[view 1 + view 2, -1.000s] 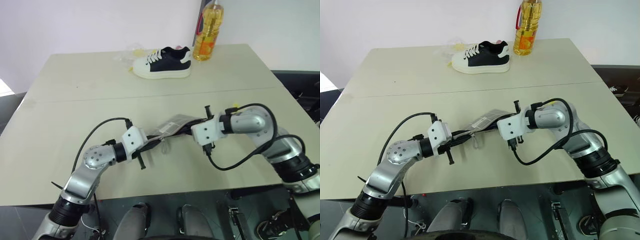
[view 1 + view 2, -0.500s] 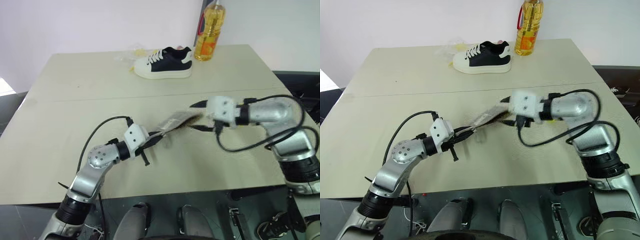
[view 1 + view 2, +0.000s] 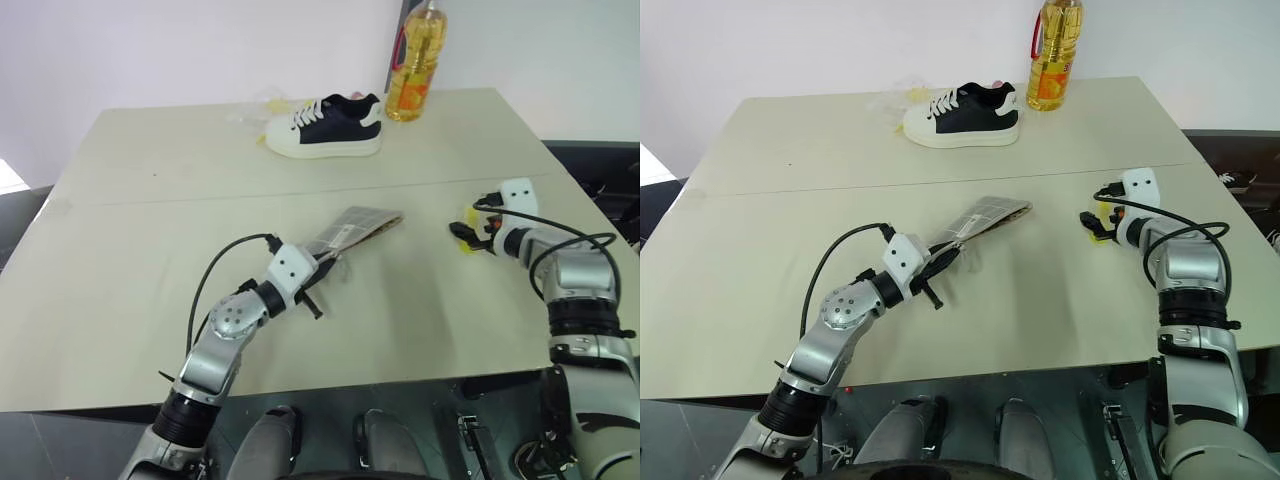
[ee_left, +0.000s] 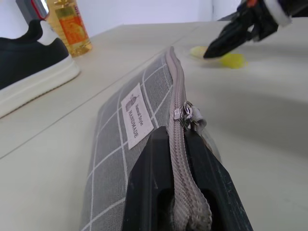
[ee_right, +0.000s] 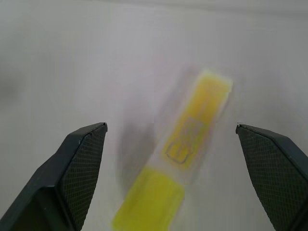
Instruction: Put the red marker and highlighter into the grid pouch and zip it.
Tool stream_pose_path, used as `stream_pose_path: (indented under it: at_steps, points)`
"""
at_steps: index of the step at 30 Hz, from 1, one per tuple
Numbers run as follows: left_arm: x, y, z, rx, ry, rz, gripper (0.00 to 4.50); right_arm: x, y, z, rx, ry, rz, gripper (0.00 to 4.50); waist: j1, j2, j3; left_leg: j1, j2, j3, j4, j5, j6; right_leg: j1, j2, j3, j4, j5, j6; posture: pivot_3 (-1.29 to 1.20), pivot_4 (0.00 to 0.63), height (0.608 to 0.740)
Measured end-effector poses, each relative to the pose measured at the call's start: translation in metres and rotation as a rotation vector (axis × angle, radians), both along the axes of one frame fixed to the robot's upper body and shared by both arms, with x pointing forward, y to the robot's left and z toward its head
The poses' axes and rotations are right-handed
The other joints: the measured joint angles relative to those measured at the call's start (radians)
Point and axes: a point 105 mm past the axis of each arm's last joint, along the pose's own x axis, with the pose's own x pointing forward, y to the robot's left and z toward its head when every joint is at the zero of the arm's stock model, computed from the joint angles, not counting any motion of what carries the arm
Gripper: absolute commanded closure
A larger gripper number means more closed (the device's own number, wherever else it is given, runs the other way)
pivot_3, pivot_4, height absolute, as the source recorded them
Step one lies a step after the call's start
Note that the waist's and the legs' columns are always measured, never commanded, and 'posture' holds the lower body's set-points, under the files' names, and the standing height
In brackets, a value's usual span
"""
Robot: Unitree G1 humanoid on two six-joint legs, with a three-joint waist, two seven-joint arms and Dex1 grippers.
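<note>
The relation we care about is between our right gripper (image 5: 171,139) and the highlighter (image 5: 179,180). In the right wrist view its two fingers (image 5: 77,163) stand wide apart, with nothing between them but the yellow highlighter lying flat on the counter (image 3: 150,200). It sits roughly midway between the fingers. Its long axis runs mostly along the gripper's line of sight and is skewed a little to one side, so the fingers would close across its narrow width. It lies close to the counter's right edge, just under the right gripper, so that arm is plainly the nearer one. We judge that the next move is a short descent and a squeeze.

Our left gripper (image 4: 179,192) is shut on the zipper edge of the grid pouch (image 3: 350,230), which lies toward the middle of the counter, well apart from the highlighter. Its long axis points toward the far right corner. The zipper looks closed near the fingers; we cannot tell about the far end. We cannot make out the red marker.
</note>
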Motion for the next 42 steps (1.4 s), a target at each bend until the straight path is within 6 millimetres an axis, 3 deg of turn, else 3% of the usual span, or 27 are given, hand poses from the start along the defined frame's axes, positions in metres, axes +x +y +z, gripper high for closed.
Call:
stream_pose_path:
  at_steps: [1, 4, 8, 10, 14, 19, 22, 24, 28, 34, 42]
  points:
    - [0.0, 0.0, 0.0, 0.001, -0.003, 0.0, 4.5, 0.0, -0.001, -0.004, 0.011, 0.02, -0.018, 0.06, 0.001, 0.0, 0.0, 0.0, 0.0, 0.0, 0.0, 0.0, 0.0, 0.0, 0.0, 0.0, 0.0, 0.0, 0.0, 0.0, 0.15, 0.738]
    - [0.0, 0.001, 0.0, 0.006, -0.005, 0.002, 4.5, 0.001, -0.003, -0.004, 0.021, 0.031, -0.05, 0.83, 0.0, 0.0, 0.0, 0.0, 0.0, 0.0, 0.0, 0.0, 0.0, 0.001, 0.0, 0.0, 0.0, 0.0, 0.0, 0.0, 0.15, 0.738]
    - [0.001, 0.002, -0.001, 0.011, -0.006, 0.004, 4.5, 0.001, -0.007, -0.004, 0.018, 0.031, -0.072, 2.99, -0.001, 0.0, 0.0, 0.001, 0.0, 0.0, 0.0, 0.0, 0.0, 0.001, 0.0, 0.0, 0.0, 0.0, 0.0, 0.0, 0.15, 0.738]
    - [0.001, 0.002, -0.001, 0.014, -0.006, 0.006, 4.5, 0.001, -0.007, -0.004, 0.018, 0.03, -0.075, 3.65, -0.002, 0.0, 0.0, 0.001, 0.0, 0.0, 0.0, 0.0, 0.0, 0.001, 0.001, 0.0, 0.0, 0.0, 0.0, 0.0, 0.15, 0.738]
    - [0.002, 0.004, 0.001, 0.01, -0.01, 0.011, 4.5, 0.0, 0.002, 0.007, -0.136, -0.007, 0.077, 3.62, -0.003, 0.0, 0.0, 0.0, 0.0, 0.0, 0.0, 0.0, 0.0, 0.0, 0.001, 0.0, 0.0, 0.0, 0.0, 0.0, 0.15, 0.738]
    - [0.009, 0.016, 0.008, 0.011, -0.033, 0.041, 4.5, -0.024, 0.048, 0.06, -0.51, -0.226, 0.623, 3.62, -0.003, 0.001, 0.001, 0.001, 0.0, 0.0, 0.0, 0.0, 0.0, 0.001, 0.003, -0.002, 0.0, 0.0, 0.001, 0.0, 0.15, 0.738]
    - [0.009, 0.017, 0.008, 0.014, -0.032, 0.042, 4.5, -0.05, 0.075, 0.066, -0.485, -0.225, 0.859, 3.62, -0.002, -0.001, 0.001, 0.005, 0.001, -0.001, 0.0, 0.0, 0.0, 0.006, 0.001, -0.001, -0.001, -0.001, 0.001, 0.0, 0.15, 0.738]
    - [0.009, 0.017, 0.007, 0.015, -0.031, 0.041, 4.5, -0.059, 0.085, 0.065, -0.44, -0.211, 0.928, 3.62, -0.001, 0.0, 0.001, 0.005, 0.001, -0.001, 0.0, 0.0, 0.0, 0.007, 0.001, -0.001, -0.001, -0.001, 0.001, 0.0, 0.15, 0.738]
    - [0.009, 0.016, 0.008, 0.012, -0.03, 0.036, 4.5, -0.068, 0.1, 0.07, -0.404, -0.218, 0.995, 3.62, 0.001, 0.0, 0.001, 0.005, 0.001, -0.001, 0.0, -0.001, 0.0, 0.007, 0.0, -0.001, -0.002, -0.001, 0.001, 0.0, 0.15, 0.738]
    - [0.008, 0.014, 0.008, -0.005, -0.023, 0.019, 4.5, -0.065, 0.106, 0.069, -0.408, -0.214, 1.004, 3.62, 0.001, 0.0, 0.001, 0.005, 0.001, -0.001, 0.0, -0.001, 0.0, 0.006, 0.0, -0.001, -0.002, -0.001, 0.001, 0.0, 0.15, 0.738]
    - [0.006, 0.012, 0.008, -0.005, -0.015, -0.004, 4.5, -0.058, 0.103, 0.062, -0.451, -0.185, 0.992, 3.62, 0.001, 0.0, 0.001, 0.005, 0.0, -0.001, 0.0, -0.001, 0.0, 0.006, 0.0, -0.001, -0.002, -0.001, 0.001, 0.0, 0.15, 0.738]
